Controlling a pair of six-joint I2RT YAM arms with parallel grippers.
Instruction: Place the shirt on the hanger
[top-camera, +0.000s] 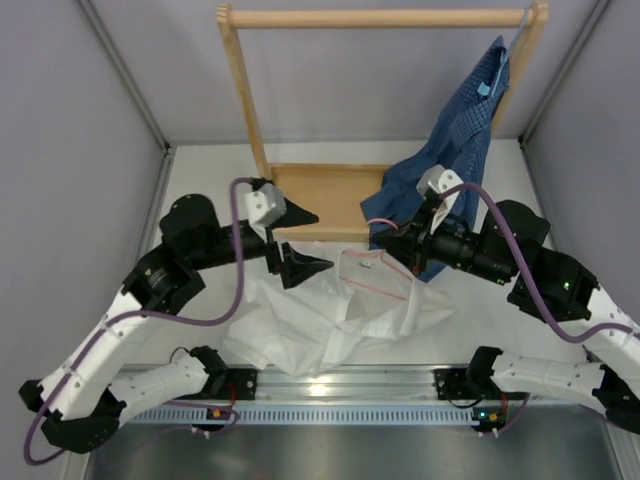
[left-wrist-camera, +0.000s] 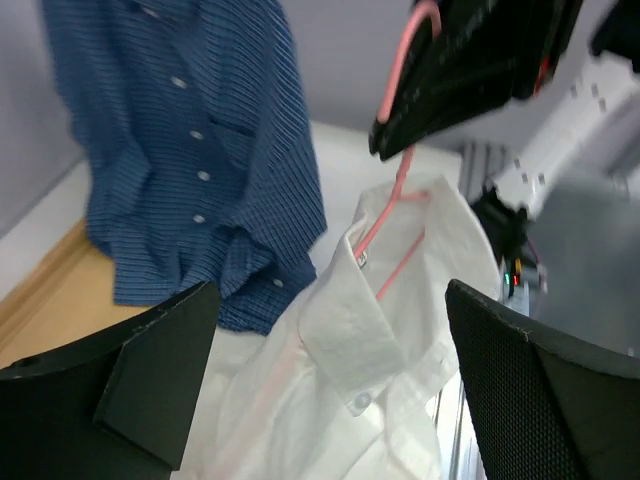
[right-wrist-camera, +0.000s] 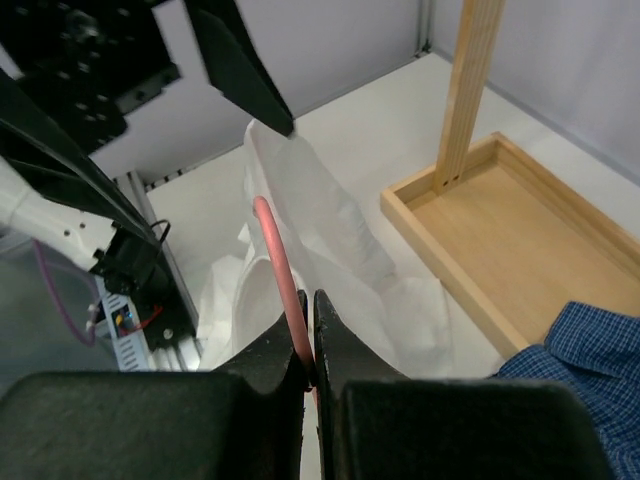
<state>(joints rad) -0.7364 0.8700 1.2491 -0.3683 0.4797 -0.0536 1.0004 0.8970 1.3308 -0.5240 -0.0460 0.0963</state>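
Note:
The white shirt (top-camera: 330, 320) hangs in the air between the arms. The pink hanger (top-camera: 388, 287) is partly inside its collar, and its neck rises out of the collar opening. My right gripper (top-camera: 397, 250) is shut on the hanger's upper wire (right-wrist-camera: 278, 250), which is pinched between its jaws (right-wrist-camera: 312, 330). My left gripper (top-camera: 302, 240) is open, just left of the collar. In the left wrist view the collar (left-wrist-camera: 370, 340) and hanger (left-wrist-camera: 395, 200) show between its wide-apart fingers (left-wrist-camera: 560, 400). The hanger's lower bar is only partly hidden under the fabric.
A wooden rack (top-camera: 380, 18) with a base tray (top-camera: 320, 195) stands at the back. A dark blue checked shirt (top-camera: 460, 130) hangs from its right end on a pale blue hanger (top-camera: 487, 88) and drapes onto the tray. Grey walls close both sides.

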